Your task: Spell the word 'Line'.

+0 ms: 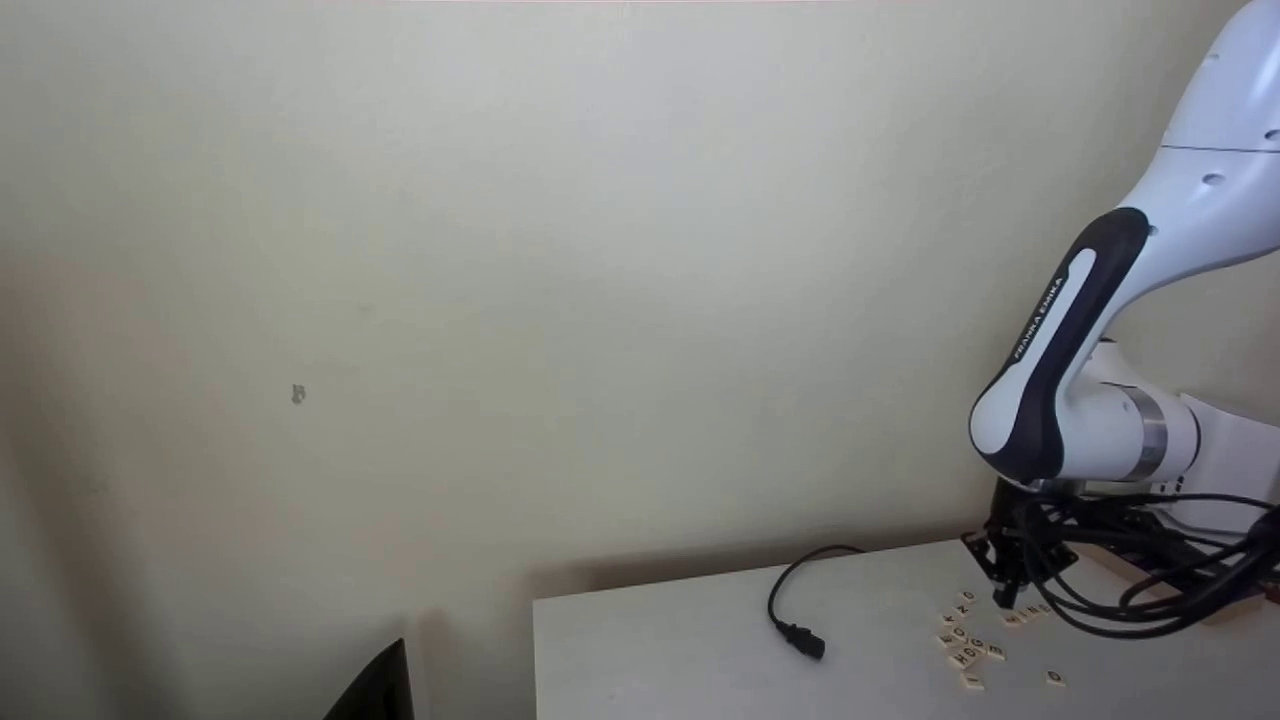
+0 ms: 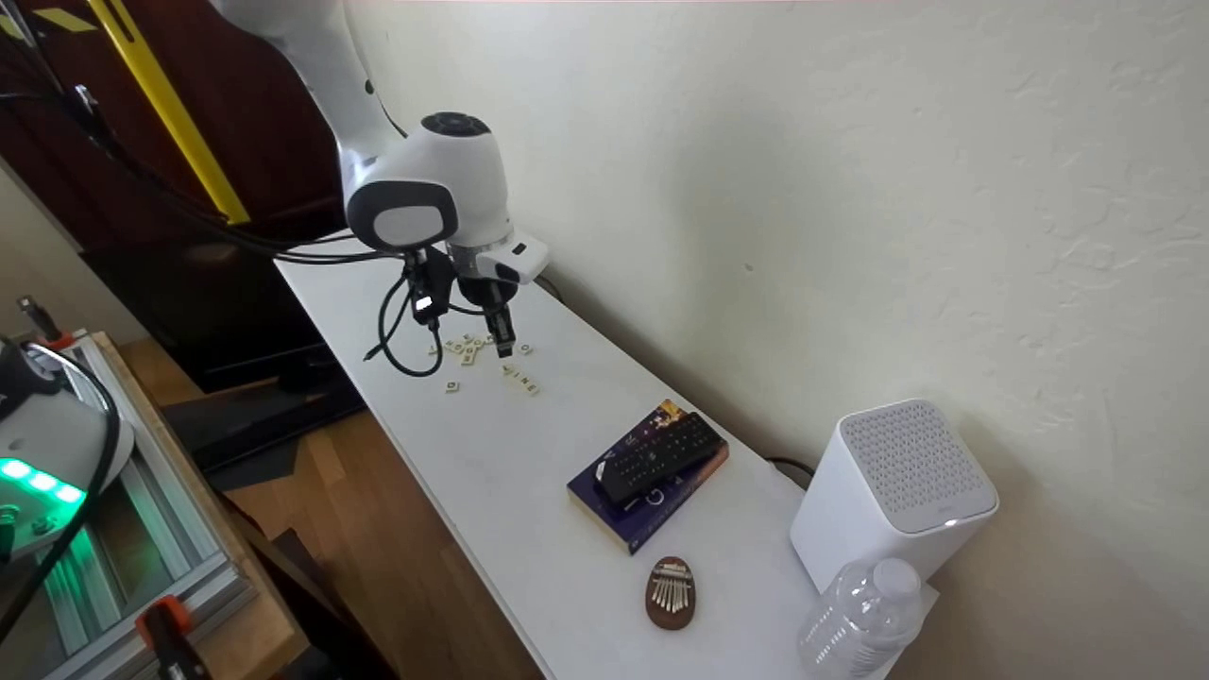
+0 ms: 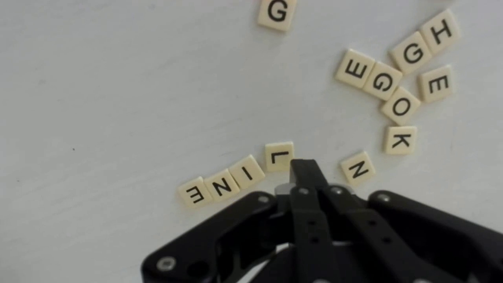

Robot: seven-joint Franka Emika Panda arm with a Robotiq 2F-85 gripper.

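Pale letter tiles lie on the white table (image 1: 650,640). In the wrist view an L tile (image 3: 279,156), an I tile (image 3: 246,172), an N tile (image 3: 222,185) and an E tile (image 3: 195,192) form a slanted row. I, N and E sit side by side; L is turned differently, with a small gap to I. The row also shows in an exterior view (image 2: 521,381). My gripper (image 3: 304,163) is shut with nothing seen between its fingers. Its tip overlaps L's corner in the wrist view; I cannot tell if they touch. The gripper shows in both exterior views (image 1: 1005,600) (image 2: 504,349).
Loose tiles lie beside the row: another N (image 3: 358,168), a K (image 3: 401,140), an O (image 3: 401,106), a lone G (image 3: 277,12) and several more. A black cable (image 1: 800,640), a book (image 2: 604,501) with a remote (image 2: 661,458), a thumb piano (image 2: 671,593) and a white box (image 2: 878,491) stand farther off.
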